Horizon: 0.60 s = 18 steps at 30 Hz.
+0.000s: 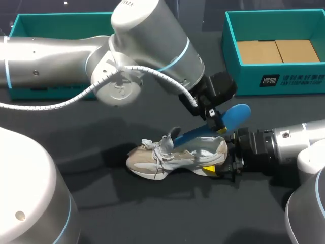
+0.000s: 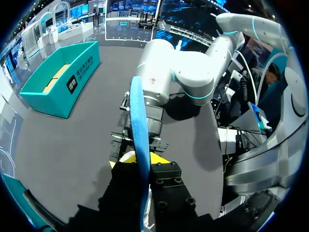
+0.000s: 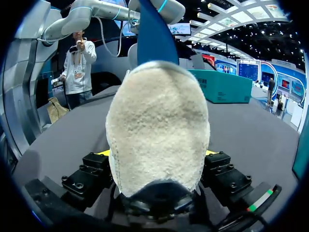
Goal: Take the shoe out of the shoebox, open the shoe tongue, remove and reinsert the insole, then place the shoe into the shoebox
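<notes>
A beige sneaker (image 1: 172,156) lies on the dark table, toe to the left and heel to the right. My right gripper (image 1: 219,161) is shut on its heel (image 3: 157,140), one finger on each side, and the yellow tips (image 3: 102,153) barely show. A blue insole (image 1: 231,116) slants up and out of the shoe opening toward the right. My left gripper (image 1: 213,118) is shut on the insole's raised end. In the left wrist view the insole (image 2: 137,125) stands edge-on between the fingers. In the right wrist view it (image 3: 153,38) rises above the heel.
A teal shoebox (image 1: 274,81) with a cardboard floor stands open at the back right, and it (image 2: 63,82) also shows in the left wrist view. A second teal box (image 1: 51,20) sits at the back left behind my left arm. Bare table lies in front of the shoe.
</notes>
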Tool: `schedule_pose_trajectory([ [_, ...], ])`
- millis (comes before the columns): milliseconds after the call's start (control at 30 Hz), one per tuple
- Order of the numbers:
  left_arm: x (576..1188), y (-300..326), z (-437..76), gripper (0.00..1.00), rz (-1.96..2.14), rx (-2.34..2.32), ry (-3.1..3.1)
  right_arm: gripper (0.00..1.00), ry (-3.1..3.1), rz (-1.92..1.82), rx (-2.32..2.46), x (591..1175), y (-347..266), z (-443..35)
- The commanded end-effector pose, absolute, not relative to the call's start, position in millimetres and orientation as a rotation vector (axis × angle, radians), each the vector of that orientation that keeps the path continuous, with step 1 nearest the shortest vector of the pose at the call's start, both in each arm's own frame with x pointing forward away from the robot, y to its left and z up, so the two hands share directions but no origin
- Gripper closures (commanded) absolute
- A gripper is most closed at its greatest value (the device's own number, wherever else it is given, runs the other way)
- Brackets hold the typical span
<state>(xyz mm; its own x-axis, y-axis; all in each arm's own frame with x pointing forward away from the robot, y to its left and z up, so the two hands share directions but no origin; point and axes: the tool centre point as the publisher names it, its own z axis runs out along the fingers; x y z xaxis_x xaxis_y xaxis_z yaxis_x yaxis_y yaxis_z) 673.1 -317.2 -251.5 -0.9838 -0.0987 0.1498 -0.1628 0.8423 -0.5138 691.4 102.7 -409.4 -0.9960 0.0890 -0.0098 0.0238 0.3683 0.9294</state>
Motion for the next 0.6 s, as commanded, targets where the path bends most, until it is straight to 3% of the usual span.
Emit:
schedule_pose_trajectory([
  [33,672.2,-315.7,-251.8,1.0,0.828,0.206,-2.901,1.0,2.552,1.725,0.107,689.8,103.4,-408.8],
  [167,667.5,-313.8,-247.4,1.0,0.869,0.22,-2.899,1.0,2.552,1.725,0.107,689.8,103.4,-408.8],
  [600,638.3,-296.5,-116.8,1.0,1.408,0.446,-2.487,1.0,2.552,1.725,0.107,689.8,103.4,-408.8],
])
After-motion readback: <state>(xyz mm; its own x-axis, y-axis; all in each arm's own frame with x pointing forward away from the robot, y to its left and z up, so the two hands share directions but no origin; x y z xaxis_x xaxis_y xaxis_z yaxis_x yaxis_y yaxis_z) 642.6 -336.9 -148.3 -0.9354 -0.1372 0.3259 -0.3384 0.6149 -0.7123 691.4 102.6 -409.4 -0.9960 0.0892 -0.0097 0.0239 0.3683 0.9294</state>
